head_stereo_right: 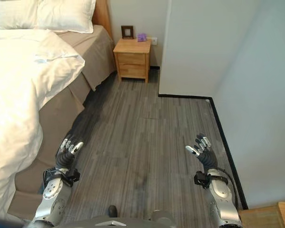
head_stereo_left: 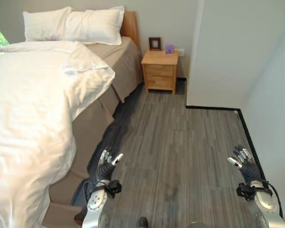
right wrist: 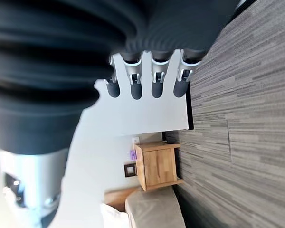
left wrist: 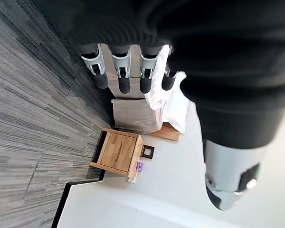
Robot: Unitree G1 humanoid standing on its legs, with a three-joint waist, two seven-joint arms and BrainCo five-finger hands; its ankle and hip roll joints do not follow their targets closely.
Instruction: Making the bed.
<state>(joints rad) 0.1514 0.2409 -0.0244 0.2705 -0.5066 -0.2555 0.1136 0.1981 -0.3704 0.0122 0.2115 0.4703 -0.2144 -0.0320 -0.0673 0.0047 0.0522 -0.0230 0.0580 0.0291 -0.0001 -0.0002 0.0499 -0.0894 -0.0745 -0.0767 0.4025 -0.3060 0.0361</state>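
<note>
White duvet [head_stereo_left: 33, 118] is lying rumpled on the bed [head_stereo_left: 115, 66], well ahead and left of my left hand [head_stereo_left: 106, 164]. Both hands, right hand [head_stereo_left: 242, 161] too, are hovering with fingers relaxed, holding nothing. I'm judging this as the approach step; next I'm needing to close on the duvet edge.

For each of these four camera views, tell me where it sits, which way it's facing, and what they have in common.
Left eye view: on the head, looking down at the bed, white duvet and floor; left hand and right hand open.
Right eye view: same scene from slightly to the side, both hands in view.
Left wrist view: along its own fingers toward the nightstand.
Right wrist view: along its own fingers toward the same nightstand.
Shared: nightstand, bed, grey floor.
</note>
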